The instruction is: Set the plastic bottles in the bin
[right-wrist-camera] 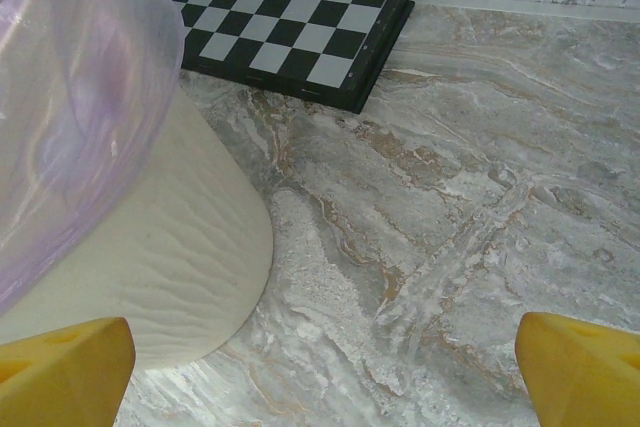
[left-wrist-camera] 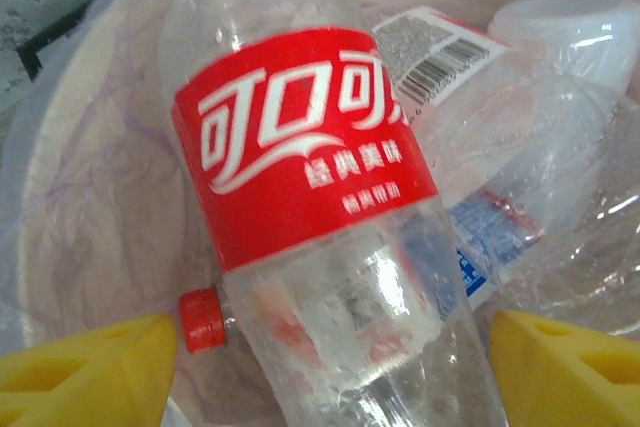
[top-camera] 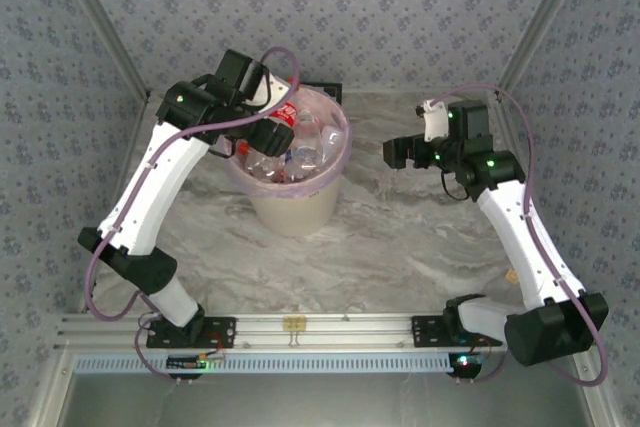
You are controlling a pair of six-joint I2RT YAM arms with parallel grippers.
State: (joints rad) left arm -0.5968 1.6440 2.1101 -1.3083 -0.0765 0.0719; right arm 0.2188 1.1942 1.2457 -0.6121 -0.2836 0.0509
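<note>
Evidently a drop: plastic bottles (top-camera: pixel 300 152) heaped in the bin (top-camera: pixel 295 212).
Top view: the left gripper (top-camera: pixel 262 130) hung over the bin's left rim, where a red-labelled bottle (top-camera: pixel 284 114) lay on the heap; the right gripper (top-camera: pixel 395 154) waited aside, probably to keep clear. Left wrist: its 2 yellow fingertips (left-wrist-camera: pixel 90 372) stood wide apart, neither touching that bottle, which seemingly rested on the pile. Right wrist: jaws spread wide on nothing beside the bin's wall, a chessboard (right-wrist-camera: pixel 290 27) beyond.
</note>
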